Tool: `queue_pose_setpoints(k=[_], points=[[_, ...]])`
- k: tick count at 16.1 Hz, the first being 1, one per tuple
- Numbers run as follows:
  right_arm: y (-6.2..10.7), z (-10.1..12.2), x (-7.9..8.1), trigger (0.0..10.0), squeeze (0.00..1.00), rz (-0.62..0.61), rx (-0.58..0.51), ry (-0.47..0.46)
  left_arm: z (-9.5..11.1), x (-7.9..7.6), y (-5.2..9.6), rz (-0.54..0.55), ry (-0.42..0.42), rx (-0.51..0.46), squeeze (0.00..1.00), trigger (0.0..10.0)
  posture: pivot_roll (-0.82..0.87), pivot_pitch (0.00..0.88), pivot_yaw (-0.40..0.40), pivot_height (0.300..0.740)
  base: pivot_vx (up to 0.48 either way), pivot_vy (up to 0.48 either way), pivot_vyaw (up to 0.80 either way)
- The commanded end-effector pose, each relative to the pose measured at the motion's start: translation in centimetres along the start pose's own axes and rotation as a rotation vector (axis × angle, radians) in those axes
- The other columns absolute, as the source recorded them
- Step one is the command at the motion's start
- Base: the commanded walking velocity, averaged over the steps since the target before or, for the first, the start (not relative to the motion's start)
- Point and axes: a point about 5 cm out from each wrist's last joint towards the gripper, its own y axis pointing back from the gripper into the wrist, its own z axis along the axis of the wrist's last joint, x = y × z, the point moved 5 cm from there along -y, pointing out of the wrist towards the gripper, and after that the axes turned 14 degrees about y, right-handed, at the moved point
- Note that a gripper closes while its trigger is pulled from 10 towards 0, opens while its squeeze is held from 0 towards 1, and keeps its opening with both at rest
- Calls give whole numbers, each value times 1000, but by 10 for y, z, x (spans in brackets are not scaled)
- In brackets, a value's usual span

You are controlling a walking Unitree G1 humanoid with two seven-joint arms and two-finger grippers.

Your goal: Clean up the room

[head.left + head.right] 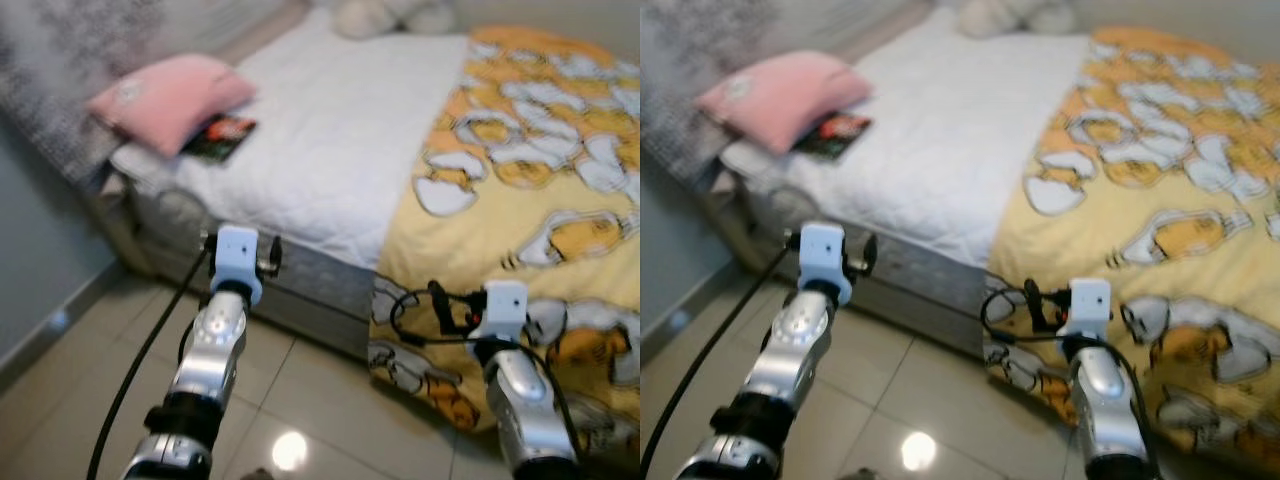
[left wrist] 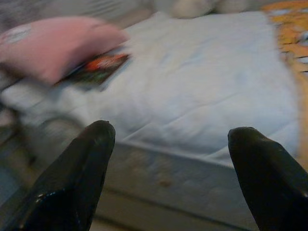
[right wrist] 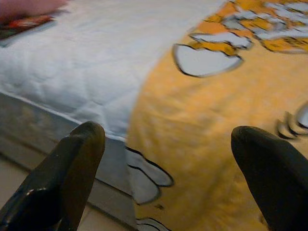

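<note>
Two silver arms reach toward a wide bed with a white quilted mattress cover (image 1: 330, 130), half draped by a yellow cartoon-print blanket (image 1: 530, 190) hanging to the tiled floor (image 1: 290, 400). A soft pink pillow (image 1: 170, 98) lies near its left edge, partly over a dark red-printed booklet (image 1: 222, 136). The left gripper (image 2: 168, 159) and right gripper (image 3: 168, 159) hover before the bed edge, fingers spread and empty. The booklet looks the likeliest pickup; approaching low along the mattress should help.

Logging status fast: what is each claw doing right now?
Left claw: open, holding nothing, facing the bed.
Right claw: open, holding nothing, near the yellow blanket.
</note>
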Motion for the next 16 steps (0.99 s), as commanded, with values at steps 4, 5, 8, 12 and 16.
queue_pose_setpoints(k=[4,5,8,12,16], points=[[-1,5,2,10000,0,-1,-16,-9,2,-5,-2,0,-35,-3,0,10000,-11,0,39,740,0,-467,558],[-1,5,1,10000,0,-10,-15,-12,3,-6,-2,-10,-40,-3,0,10000,-18,0,54,740,0,-465,563],[-3,7,1,10000,0,-26,-23,-20,3,-10,-6,-21,-90,7,0,10000,-33,0,75,740,0,-154,562],[22,17,-1,10000,0,-22,-101,13,6,8,18,-36,3,-20,0,10000,-52,0,93,740,357,0,559],[47,-15,1,10000,0,34,10,9,1,8,37,-80,27,-14,0,10000,-39,0,71,740,480,0,558]])
